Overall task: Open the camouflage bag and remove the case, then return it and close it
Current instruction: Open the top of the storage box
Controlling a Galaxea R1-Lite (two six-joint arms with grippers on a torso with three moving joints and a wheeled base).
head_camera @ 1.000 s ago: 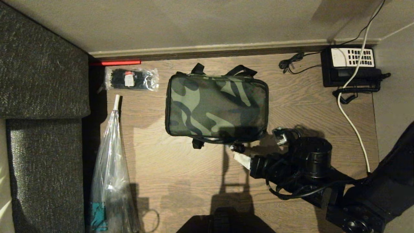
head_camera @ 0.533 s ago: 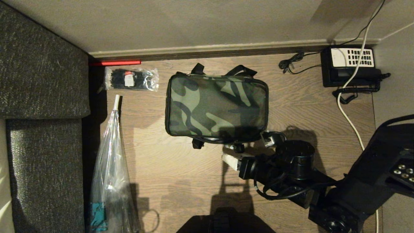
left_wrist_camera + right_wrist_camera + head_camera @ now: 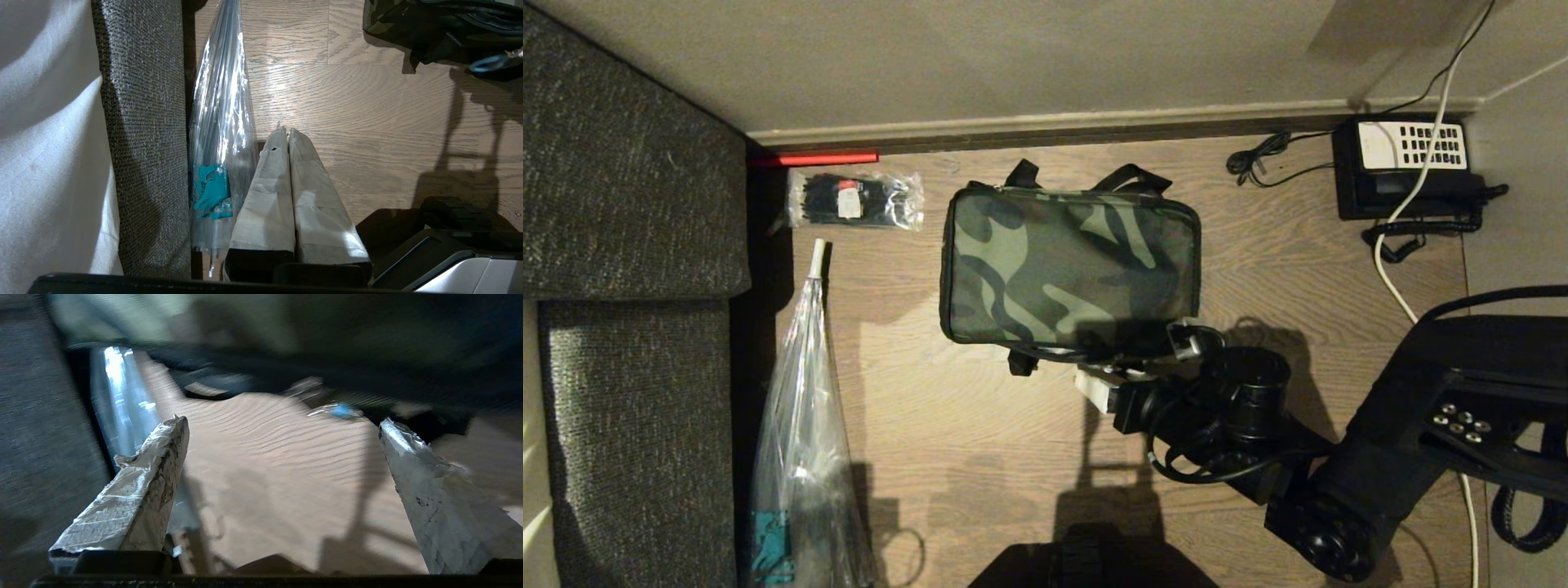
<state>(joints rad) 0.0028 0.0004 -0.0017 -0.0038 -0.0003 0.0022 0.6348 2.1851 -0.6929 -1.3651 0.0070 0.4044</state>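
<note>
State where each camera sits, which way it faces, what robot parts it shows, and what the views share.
Head view: above, facing down at the camouflage bag on the wood floor; right end effector reaches toward the bag's near edge.
Left wrist view: low, beside the couch, facing the plastic-wrapped umbrella; left end effector shut.
Right wrist view: near floor, open fingers facing the bag.
Shared: bag, floor, umbrella.

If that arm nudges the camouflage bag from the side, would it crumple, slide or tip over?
The camouflage bag would probably slide rather than tip: it lies flat and wide on the smooth wooden floor. Its fabric likely dents a little, yet its boxy, even outline suggests something firm fills it. The loose straps at its far edge look floppy and would likely trail.
</note>
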